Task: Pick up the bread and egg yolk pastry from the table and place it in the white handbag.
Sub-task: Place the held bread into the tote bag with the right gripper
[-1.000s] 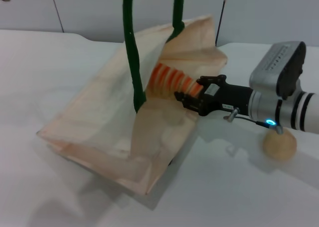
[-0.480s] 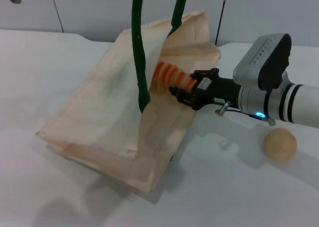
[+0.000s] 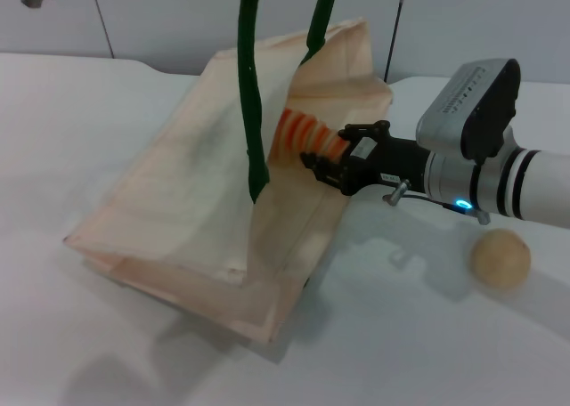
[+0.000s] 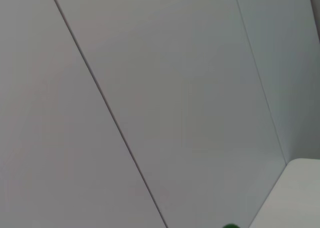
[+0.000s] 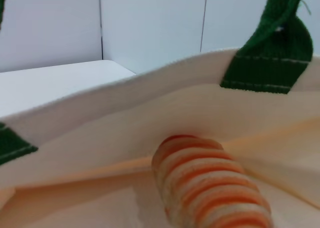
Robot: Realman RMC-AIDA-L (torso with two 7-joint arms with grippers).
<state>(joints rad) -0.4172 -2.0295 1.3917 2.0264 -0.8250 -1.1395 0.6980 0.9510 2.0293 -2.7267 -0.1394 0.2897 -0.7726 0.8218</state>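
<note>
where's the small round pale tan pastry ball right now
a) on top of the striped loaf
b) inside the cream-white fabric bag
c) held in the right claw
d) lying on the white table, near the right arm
d: the small round pale tan pastry ball lies on the white table below the right arm, while the right claw holds the orange-and-tan striped loaf in the mouth of the cream-white fabric bag with dark green handles.

Cream-white woven cloth handbag (image 3: 205, 201): matt, visible weave at the rim; dark green webbing strap handles (image 3: 252, 94), coarse ribbed textile. Orange-and-tan striped ridged bread loaf (image 5: 212, 188): matt, soft-looking ribs. Pale tan round pastry ball (image 3: 500, 257): smooth, matt. Right gripper (image 3: 331, 167): matt black plastic jaws, silver-grey satin housing behind. White bench (image 3: 427, 335): smooth, slight sheen.
</note>
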